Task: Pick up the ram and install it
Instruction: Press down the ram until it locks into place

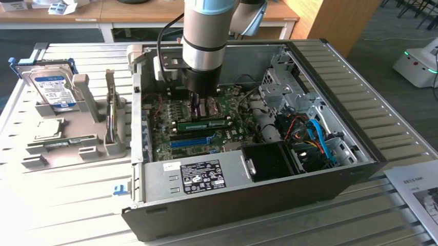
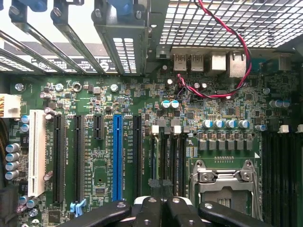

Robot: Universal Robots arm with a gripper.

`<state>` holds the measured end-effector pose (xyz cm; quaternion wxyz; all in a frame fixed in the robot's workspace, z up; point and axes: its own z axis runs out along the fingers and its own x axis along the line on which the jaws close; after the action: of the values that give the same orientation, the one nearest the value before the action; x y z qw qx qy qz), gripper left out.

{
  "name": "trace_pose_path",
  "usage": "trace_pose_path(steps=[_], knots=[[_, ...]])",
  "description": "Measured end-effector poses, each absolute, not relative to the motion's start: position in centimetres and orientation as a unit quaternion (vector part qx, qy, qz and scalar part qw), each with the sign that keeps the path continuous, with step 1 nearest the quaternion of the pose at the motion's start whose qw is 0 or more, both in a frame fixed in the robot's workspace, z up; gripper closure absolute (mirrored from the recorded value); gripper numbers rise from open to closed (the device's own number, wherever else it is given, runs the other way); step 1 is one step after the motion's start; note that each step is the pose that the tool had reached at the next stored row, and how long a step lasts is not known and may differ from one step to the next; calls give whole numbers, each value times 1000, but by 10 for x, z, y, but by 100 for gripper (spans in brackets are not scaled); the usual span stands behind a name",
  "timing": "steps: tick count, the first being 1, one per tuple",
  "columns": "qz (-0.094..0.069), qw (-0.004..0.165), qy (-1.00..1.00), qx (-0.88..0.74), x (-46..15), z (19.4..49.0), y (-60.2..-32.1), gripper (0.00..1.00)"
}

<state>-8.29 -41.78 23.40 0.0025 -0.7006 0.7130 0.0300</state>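
The hand (image 1: 198, 102) is closed tight with nothing visibly gripped, low inside the open grey metal computer case (image 1: 356, 169), just above the long green ram stick (image 1: 203, 124) lying on the motherboard (image 1: 164, 141).

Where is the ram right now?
In the exterior view, the ram lies seated on the motherboard inside the open computer case, just below the gripper and above the blue slot.

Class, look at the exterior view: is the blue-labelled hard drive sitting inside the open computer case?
No, the hard drive stands upright in a grey holder on the table, outside the computer case, toward the exterior view's left.
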Motion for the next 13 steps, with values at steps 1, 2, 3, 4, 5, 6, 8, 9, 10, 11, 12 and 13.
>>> trace_pose_path(steps=[1,2,3,4,5,6,8,9,10,11,12,13], knots=[[30,3,713,-701,-83,234,-418,90],[30,2,713,-701,-83,234,-418,90],[30,3,713,-701,-83,233,-418,90],[30,3,713,-701,-83,233,-418,90],[30,2,713,-701,-83,232,-418,90],[30,3,713,-701,-83,232,-418,90],[30,3,713,-701,-83,231,-418,90],[30,2,713,-701,-83,231,-418,90],[30,2,713,-701,-83,231,-418,90],[30,2,713,-701,-83,231,-418,90],[30,2,713,-701,-83,231,-418,90],[30,2,713,-701,-83,231,-418,90]])
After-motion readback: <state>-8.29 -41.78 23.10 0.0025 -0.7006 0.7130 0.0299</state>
